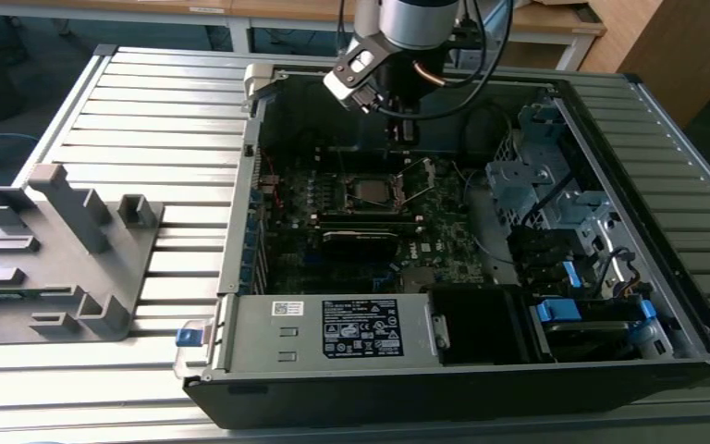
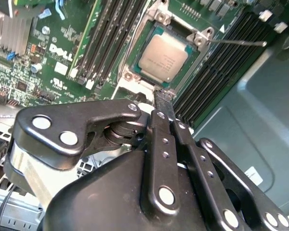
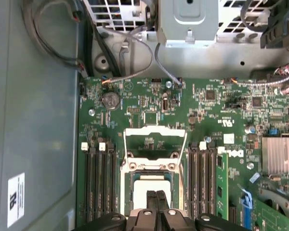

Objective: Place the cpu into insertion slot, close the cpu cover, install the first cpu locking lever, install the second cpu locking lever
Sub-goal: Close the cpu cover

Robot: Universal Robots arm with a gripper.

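Inside the computer case (image 1: 454,396), the closed pincer (image 3: 157,193) partly hides the seated cpu (image 3: 151,183).

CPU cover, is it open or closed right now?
Open. In the first wrist view the cpu cover stands flipped up off the insertion slot, and the cpu lies uncovered in it.
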